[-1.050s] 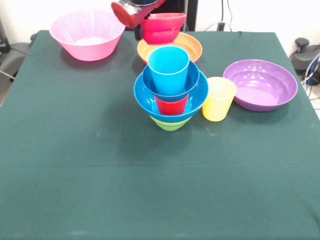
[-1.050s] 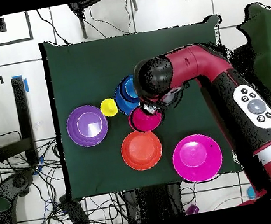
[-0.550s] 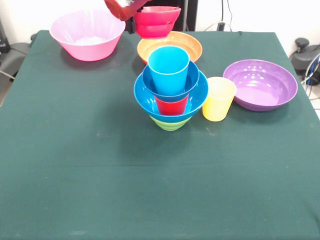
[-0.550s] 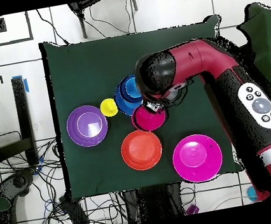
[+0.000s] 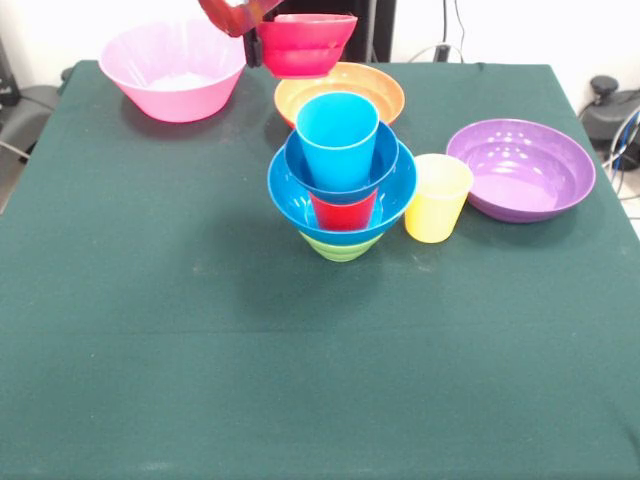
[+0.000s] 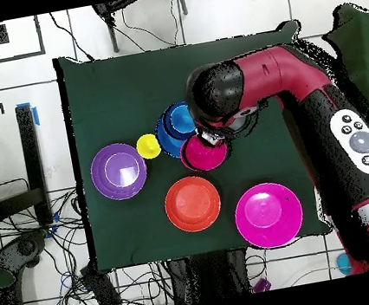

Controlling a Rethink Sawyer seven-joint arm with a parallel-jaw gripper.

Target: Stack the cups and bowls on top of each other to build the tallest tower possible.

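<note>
Green table cloth holds my tower; gripper clamps the small red bowl aloft behind it.

tower: green base, sky-blue cup top | small red bowl: aloft, upright

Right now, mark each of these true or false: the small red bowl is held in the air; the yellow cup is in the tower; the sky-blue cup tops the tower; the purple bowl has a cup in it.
1. The small red bowl is held in the air by the gripper. True.
2. The yellow cup is in the tower. False: it stands on the table beside it.
3. The sky-blue cup tops the tower. True.
4. The purple bowl has a cup in it. False: it is empty.
</note>
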